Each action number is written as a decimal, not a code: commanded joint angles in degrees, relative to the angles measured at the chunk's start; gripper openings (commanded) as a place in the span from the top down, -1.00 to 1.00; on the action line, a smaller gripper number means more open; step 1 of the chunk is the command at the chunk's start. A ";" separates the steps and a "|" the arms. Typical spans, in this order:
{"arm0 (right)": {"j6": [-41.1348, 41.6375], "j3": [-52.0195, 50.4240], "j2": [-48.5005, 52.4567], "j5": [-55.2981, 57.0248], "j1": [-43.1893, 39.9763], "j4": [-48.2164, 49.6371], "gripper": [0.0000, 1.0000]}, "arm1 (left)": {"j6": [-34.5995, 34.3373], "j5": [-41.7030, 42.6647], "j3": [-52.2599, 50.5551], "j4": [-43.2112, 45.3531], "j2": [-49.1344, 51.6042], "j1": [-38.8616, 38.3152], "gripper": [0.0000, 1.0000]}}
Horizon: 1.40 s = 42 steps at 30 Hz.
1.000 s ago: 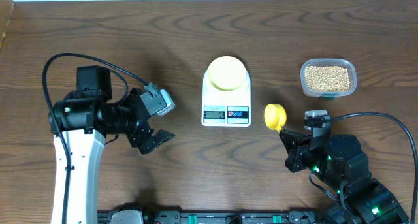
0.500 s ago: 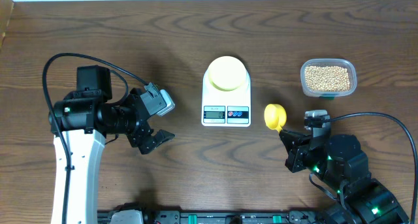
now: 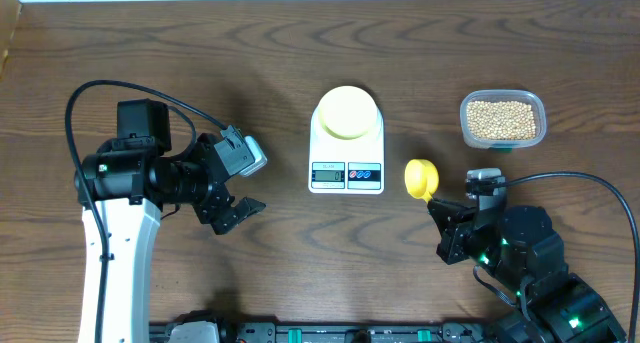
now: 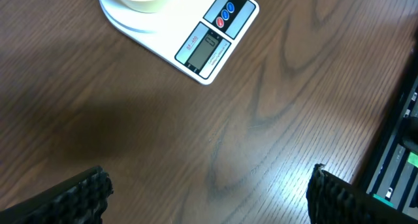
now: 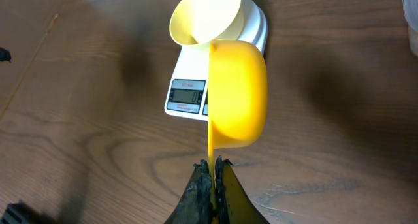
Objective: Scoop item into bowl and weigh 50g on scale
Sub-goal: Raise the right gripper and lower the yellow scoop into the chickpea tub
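Observation:
The pale yellow bowl (image 3: 347,111) sits on the platform of the white scale (image 3: 346,173) at mid-table. It also shows in the right wrist view, bowl (image 5: 206,15) on scale (image 5: 186,96). Tan beans (image 3: 501,119) fill a clear tub (image 3: 541,109) at the right. My right gripper (image 3: 438,203) is shut on the thin handle of a bright yellow scoop (image 3: 421,177), just right of the scale. The scoop (image 5: 238,93) hangs above the wood ahead of the right gripper (image 5: 213,165). My left gripper (image 3: 249,181) stands open left of the scale, holding nothing. In the left wrist view, the left gripper (image 4: 208,178) hovers over bare wood below the scale (image 4: 209,44).
The left arm's white base (image 3: 115,253) and its looping black cable (image 3: 80,98) fill the left side. The right arm's body (image 3: 520,258) sits at the front right. A black rail (image 3: 330,333) runs along the table's front edge.

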 commanded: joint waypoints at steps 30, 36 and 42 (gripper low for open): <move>-13.20 16.83 8.15 23.67 -4.52 -13.73 0.99 | 0.96 -0.31 -0.55 0.63 -0.20 -0.13 -0.96; -15.28 27.82 20.20 25.81 -11.93 -21.03 0.98 | 0.96 -0.31 -0.55 0.63 -0.20 -0.13 -0.96; -19.15 32.57 31.80 25.81 -18.97 -20.26 0.98 | 0.96 -0.31 -0.55 0.63 -0.20 -0.13 -0.96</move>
